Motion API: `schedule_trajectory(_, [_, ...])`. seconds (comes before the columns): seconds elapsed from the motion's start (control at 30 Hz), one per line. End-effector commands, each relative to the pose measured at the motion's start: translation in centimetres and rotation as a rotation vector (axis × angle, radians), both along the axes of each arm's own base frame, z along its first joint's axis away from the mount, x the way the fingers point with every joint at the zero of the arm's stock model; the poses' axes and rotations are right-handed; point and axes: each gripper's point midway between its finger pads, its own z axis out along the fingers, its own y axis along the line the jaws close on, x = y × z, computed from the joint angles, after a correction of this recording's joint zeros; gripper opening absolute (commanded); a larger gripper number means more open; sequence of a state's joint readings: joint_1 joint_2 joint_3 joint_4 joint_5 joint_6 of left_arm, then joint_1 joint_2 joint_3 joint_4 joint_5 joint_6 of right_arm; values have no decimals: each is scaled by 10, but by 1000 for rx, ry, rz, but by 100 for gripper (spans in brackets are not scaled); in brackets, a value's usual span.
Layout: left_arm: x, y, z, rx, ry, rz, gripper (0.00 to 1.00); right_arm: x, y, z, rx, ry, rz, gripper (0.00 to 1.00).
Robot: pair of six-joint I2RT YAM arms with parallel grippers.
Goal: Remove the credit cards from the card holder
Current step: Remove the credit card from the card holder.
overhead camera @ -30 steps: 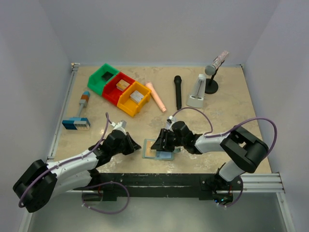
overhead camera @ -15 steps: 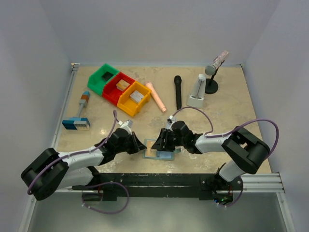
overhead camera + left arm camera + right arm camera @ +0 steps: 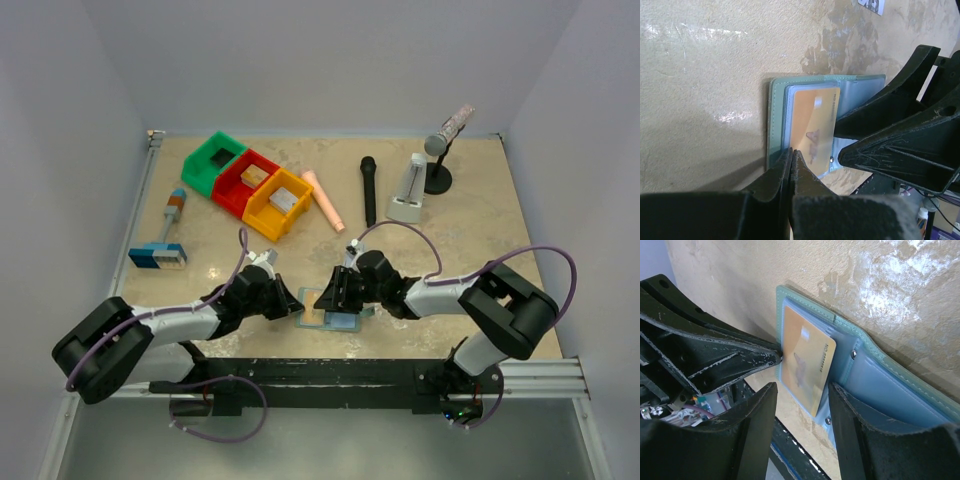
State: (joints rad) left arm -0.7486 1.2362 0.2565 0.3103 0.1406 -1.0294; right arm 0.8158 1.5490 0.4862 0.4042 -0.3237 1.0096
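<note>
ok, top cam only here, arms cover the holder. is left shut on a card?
Observer: the left gripper is shut, tips at the gold card's edge. Can't confirm a pinch.
Operator: and right?
Observer: the right gripper is open, fingertips at the middle of the holder, by the card's end.
Operator: any other card showing?
Observer: yes, the left wrist view also shows part of a pale printed one beyond the holder.
</note>
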Motion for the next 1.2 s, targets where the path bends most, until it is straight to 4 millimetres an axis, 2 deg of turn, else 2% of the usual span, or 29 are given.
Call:
schedule_trajectory(0.0, [1, 6, -11, 47, -4, 14, 0, -6, -17, -23, -80, 16, -10, 51])
schedule_trajectory(0.43, [-3, 15, -23, 91, 28, 33, 0, -4, -5, 3, 52, -63, 10, 50])
schedule_trajectory(0.87, [-9, 20, -28, 101, 49, 35, 0, -4, 0, 0, 47, -44, 32, 51])
schedule_trajectory(0.93, [-11, 23, -31, 106, 56, 42, 0, -1, -2, 1, 34, -58, 16, 51])
schedule_trajectory(1.03, [-14, 28, -33, 113, 64, 55, 0, 4, -19, 6, -44, -103, -27, 52])
schedule_trajectory(1.1, [-16, 31, -34, 117, 67, 64, 0, 8, -32, 16, -103, -155, -46, 52])
schedule_trajectory(1.17, [-15, 32, -33, 116, 61, 73, 0, 11, -40, 36, -115, -214, -56, 52])
